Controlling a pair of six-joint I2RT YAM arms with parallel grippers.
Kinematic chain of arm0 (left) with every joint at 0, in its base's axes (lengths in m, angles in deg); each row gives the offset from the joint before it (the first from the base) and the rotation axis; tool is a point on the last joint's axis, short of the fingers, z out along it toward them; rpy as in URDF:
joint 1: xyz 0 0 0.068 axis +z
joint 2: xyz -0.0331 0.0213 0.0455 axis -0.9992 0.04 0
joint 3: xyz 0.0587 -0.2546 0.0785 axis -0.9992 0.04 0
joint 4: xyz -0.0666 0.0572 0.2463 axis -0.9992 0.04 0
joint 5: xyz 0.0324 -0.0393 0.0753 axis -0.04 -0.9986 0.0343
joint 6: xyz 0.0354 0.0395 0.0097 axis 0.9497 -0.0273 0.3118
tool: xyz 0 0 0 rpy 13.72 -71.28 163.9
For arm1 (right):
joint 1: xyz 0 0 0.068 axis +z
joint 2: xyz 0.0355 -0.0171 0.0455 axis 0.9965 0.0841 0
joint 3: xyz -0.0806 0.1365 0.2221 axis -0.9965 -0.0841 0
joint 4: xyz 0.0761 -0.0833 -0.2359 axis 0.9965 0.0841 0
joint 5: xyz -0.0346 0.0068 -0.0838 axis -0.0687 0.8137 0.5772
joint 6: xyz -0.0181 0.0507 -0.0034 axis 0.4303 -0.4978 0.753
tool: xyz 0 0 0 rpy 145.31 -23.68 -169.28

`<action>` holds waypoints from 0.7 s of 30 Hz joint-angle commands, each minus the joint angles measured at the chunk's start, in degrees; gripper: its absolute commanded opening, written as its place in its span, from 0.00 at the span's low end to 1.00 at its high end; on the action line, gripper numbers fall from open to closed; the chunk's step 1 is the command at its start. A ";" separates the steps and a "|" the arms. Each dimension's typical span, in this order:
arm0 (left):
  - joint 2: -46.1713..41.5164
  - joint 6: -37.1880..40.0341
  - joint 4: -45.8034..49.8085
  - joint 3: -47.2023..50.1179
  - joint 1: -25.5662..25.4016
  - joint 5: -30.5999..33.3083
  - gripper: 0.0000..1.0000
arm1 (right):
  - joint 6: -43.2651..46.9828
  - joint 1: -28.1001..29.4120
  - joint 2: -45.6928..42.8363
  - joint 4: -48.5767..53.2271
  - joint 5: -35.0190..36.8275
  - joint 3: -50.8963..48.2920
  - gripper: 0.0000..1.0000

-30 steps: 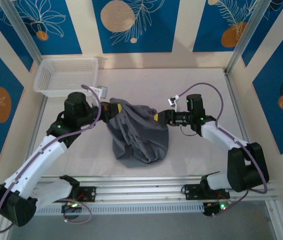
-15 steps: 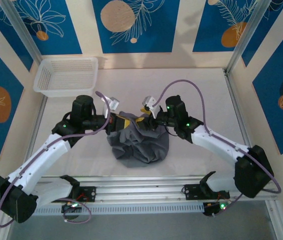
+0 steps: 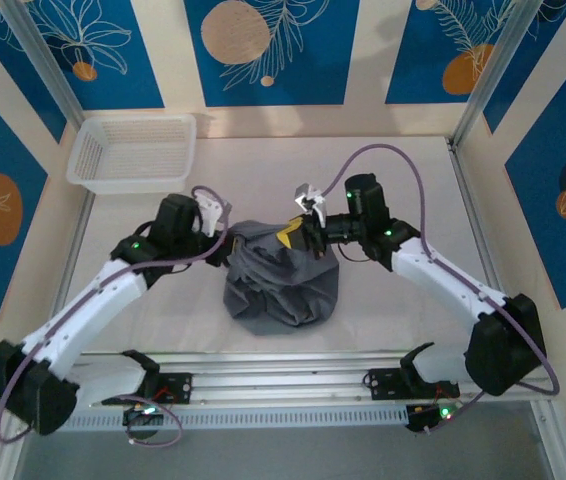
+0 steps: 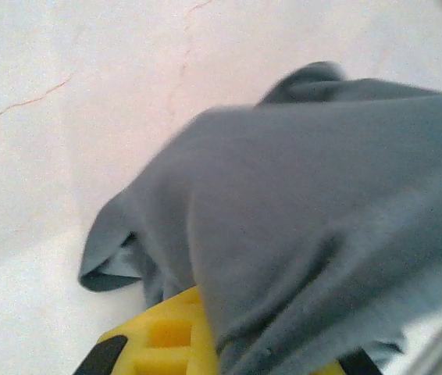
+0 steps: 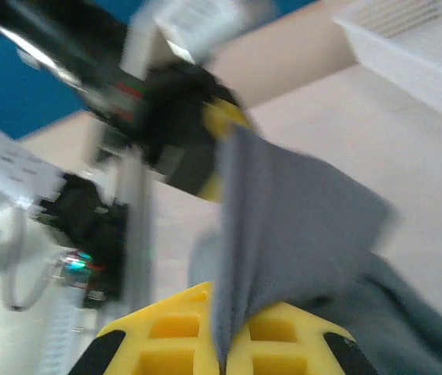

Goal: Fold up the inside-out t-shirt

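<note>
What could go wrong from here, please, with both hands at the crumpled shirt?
The right hand pinches only a thin fold of the t-shirt, which may slip out under a pull.
The t-shirt lies bunched in a heap, so the left hand may hold several layers and lift a lump.
The hands sit close together and could bump.

basket point(image 3: 133, 152) far-left corner, t-shirt point(image 3: 281, 288) heaped mid-table, bare table point(image 3: 253, 165) beyond
</note>
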 commanded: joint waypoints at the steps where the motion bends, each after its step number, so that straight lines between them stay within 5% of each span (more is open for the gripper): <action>1: 5.80 1.83 0.62 -3.04 0.84 9.81 0.00 | -12.59 -1.97 -3.37 0.44 -15.76 3.04 0.00; 2: 7.65 1.32 -2.64 -3.73 0.84 5.34 0.01 | -15.15 -2.15 -3.04 0.07 -16.24 3.73 0.00; 4: 10.85 -0.33 -7.21 -5.43 0.83 1.18 0.26 | -19.31 -2.57 -2.28 -1.08 -15.24 4.83 0.00; 6: 12.57 -1.52 -8.66 -7.36 0.84 0.83 0.51 | -22.55 -3.23 -1.51 -1.72 -12.34 5.49 0.00; 9: 8.81 -2.86 -9.50 -5.95 0.91 5.49 0.64 | -25.40 -5.15 -1.46 -1.53 -6.53 5.52 0.00; 12: 1.03 -3.56 -7.11 -2.77 1.06 7.73 0.66 | -28.25 -7.90 -2.16 -1.86 0.18 4.60 0.00; 17: -11.14 -8.70 -17.42 6.12 -0.20 -14.50 0.66 | -28.59 -9.20 -2.20 -0.85 5.77 4.61 0.00; 21: -9.37 -16.68 -30.30 8.07 -6.74 -22.20 0.52 | -30.50 -9.15 -1.03 -0.01 7.92 5.90 0.00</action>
